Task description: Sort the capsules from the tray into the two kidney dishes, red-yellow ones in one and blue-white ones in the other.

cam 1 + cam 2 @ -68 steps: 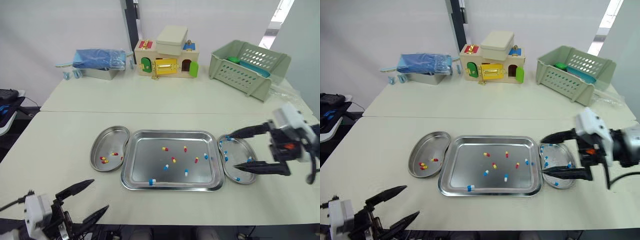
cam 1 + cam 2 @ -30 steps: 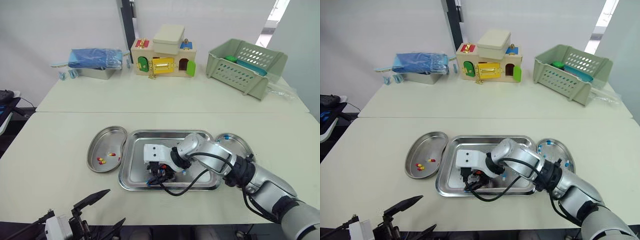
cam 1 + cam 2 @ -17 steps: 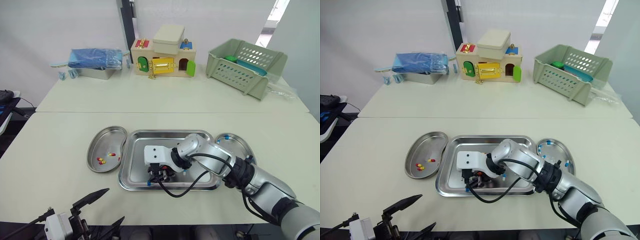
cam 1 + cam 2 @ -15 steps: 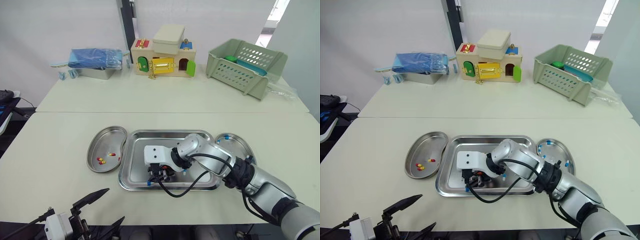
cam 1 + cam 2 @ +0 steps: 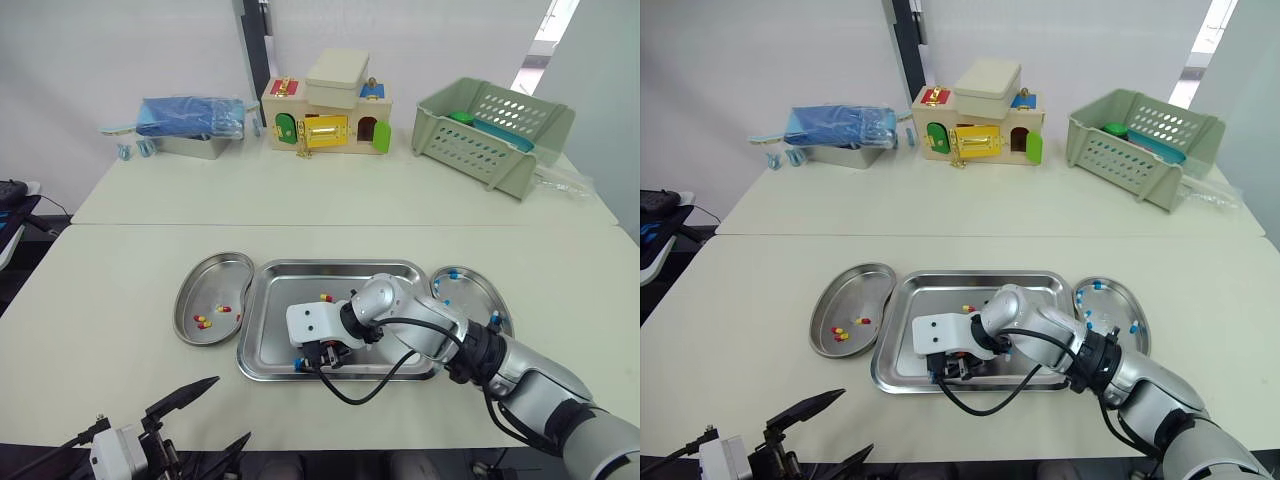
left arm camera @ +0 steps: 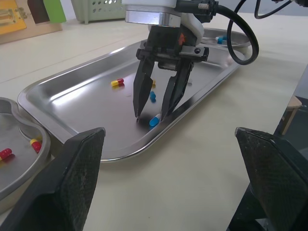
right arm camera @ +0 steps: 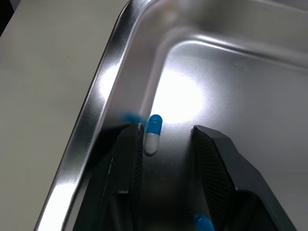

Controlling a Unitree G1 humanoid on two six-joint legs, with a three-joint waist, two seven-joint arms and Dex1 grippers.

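tray flanked by red-yellow kidney dish on its left and blue-white kidney dish on its right. left gripper hangs spread, clear of the work. right gripper, fingers spread, straddles blue-white capsule in tray's front-left corner, seemingly ready to pinch.

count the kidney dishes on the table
2. The left dish lies against the tray's left side, and the right dish against its right side, partly behind the robot's right arm. None seems hidden.
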